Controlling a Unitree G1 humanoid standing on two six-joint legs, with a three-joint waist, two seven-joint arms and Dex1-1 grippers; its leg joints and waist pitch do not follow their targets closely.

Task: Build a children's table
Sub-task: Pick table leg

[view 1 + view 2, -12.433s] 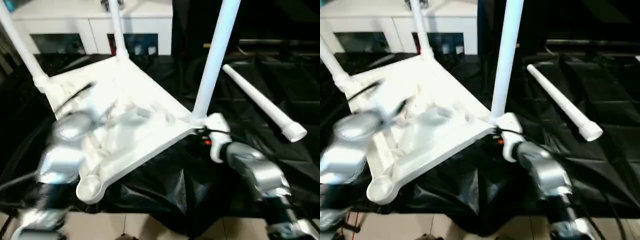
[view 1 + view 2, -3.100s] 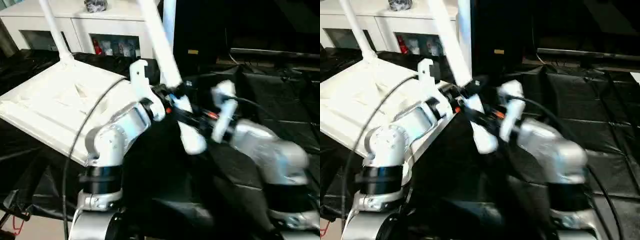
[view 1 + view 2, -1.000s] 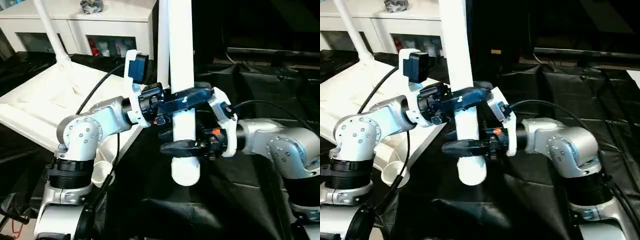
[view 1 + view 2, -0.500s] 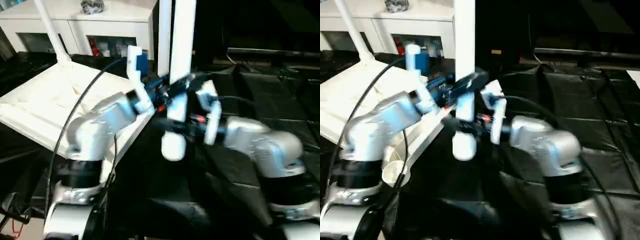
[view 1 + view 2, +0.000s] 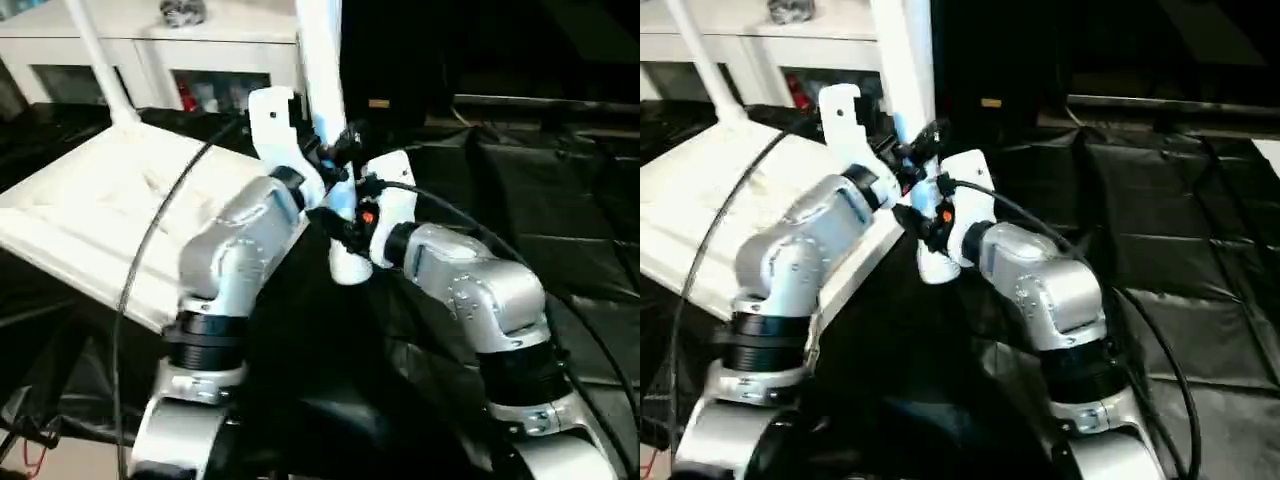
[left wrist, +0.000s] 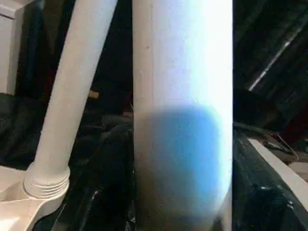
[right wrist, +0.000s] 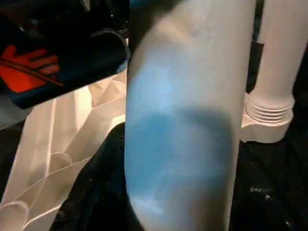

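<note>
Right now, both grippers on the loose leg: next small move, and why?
Probably carry the loose leg left toward the tabletop edge: its thick end hangs over black cloth, clamped between left gripper and right gripper, not in any socket.

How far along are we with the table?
Done: tabletop lies underside up, with the far leg and a second leg seated in sockets. In hand: a loose leg, roughly upright, gripped by left gripper and right gripper. Left: seat it in the tabletop.

The loose leg [image 5: 318,70] runs off the top edge, and the grippers' black fingers show just above its lower end.
</note>
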